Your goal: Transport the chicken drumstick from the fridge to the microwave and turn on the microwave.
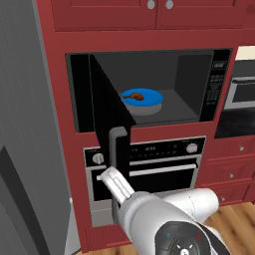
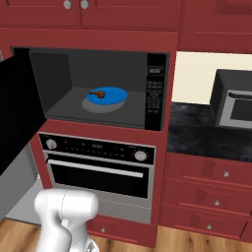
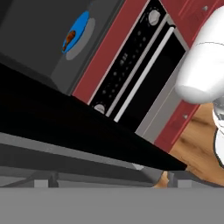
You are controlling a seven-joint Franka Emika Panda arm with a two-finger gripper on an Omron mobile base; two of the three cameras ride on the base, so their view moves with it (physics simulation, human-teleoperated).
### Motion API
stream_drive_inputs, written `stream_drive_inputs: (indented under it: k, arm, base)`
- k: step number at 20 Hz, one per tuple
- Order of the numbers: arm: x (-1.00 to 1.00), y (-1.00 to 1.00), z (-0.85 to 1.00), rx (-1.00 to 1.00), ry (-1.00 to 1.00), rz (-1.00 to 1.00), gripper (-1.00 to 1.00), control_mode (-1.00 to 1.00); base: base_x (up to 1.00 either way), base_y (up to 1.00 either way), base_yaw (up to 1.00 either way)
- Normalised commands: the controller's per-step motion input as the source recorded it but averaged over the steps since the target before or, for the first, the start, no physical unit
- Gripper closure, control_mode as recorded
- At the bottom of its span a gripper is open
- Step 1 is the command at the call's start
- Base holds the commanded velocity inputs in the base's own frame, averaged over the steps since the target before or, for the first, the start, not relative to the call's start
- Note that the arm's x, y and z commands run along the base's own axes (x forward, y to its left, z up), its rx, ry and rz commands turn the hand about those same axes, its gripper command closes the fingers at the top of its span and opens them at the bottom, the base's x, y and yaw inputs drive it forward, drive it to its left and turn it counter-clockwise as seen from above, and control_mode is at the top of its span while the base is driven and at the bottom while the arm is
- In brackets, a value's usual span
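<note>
Red cabinetry (image 2: 206, 29) frames the whole scene, with the microwave (image 1: 219, 84) built in above a silver-black oven (image 2: 98, 170). So the drumstick (image 1: 135, 96) is already parked on a blue plate (image 1: 152, 98) in the middle of the microwave's cavity, which means the carrying part looks done. The microwave door (image 1: 107, 114) is swung wide open to the left of the cavity, its grey handle (image 1: 117, 149) hanging down in front of the oven's left knob.

The hand (image 1: 113, 180) is seen low, just below and beside that door handle, and its fingers are spread wide with nothing held between them. From the hand camera, the dark edge of the door is seen right up close, with the oven off beyond it.

Judging by all that, the door-closing step is what's in hand. The door would need to be pushed from its outer side and swung shut toward the cavity, then the button panel (image 2: 155, 96) on the right of the microwave has to be reached and pressed. A clean push near the handle edge is probably called for, so the door doesn't get glanced off.
</note>
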Motion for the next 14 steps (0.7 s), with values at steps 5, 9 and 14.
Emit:
stream_drive_inputs:
  k: [5, 9, 14]
  arm:
    - [0.19, -0.44, -0.19, 0.00, -0.01, -0.06, -1.00, -1.00]
    - [0.20, -0.51, -0.18, 0.00, 0.00, -0.09, -1.00, -1.00]
    - [0.22, -0.51, -0.22, 0.00, 0.00, -0.10, -1.00, -1.00]
  base:
    - [0.00, 0.00, 0.00]
    - [0.00, 0.00, 0.00]
    - [0.00, 0.00, 0.00]
